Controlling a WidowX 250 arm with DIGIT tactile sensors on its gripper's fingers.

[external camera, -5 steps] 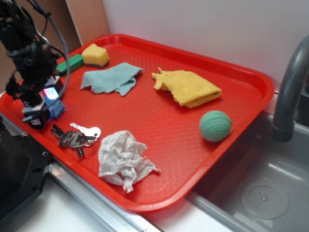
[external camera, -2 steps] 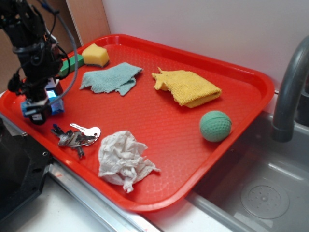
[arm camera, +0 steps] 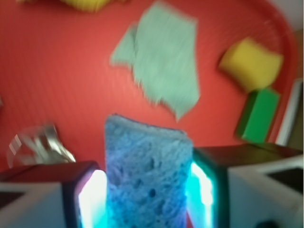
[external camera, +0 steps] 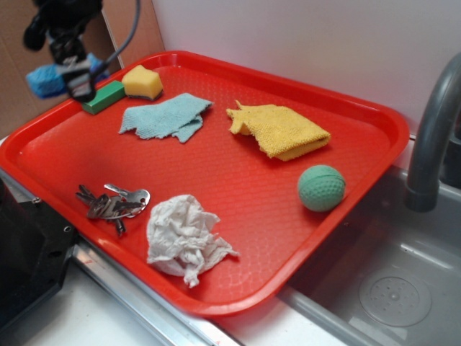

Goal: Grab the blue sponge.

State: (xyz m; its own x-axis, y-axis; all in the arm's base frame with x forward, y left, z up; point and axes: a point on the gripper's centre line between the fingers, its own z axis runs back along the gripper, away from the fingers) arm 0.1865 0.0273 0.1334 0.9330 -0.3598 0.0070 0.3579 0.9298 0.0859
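The blue sponge (arm camera: 148, 171) is a porous bright-blue block pinched between my two lit fingers in the wrist view. My gripper (arm camera: 148, 190) is shut on it. From the exterior camera the gripper (external camera: 72, 76) hangs high above the tray's far left corner, and the blue sponge (external camera: 45, 79) sticks out to its left, well off the tray. Below it in the wrist view lies the red tray (arm camera: 57, 76).
On the red tray (external camera: 238, 187) lie a yellow sponge (external camera: 142, 82), a green block (external camera: 103, 97), a pale teal cloth (external camera: 166, 117), a yellow cloth (external camera: 279, 130), a green ball (external camera: 321, 188), keys (external camera: 112, 204) and crumpled paper (external camera: 184, 236). A sink and faucet (external camera: 432, 137) stand at right.
The gripper has risen from the tray's left edge up and back toward the far left corner, carrying the blue sponge off the tray surface.
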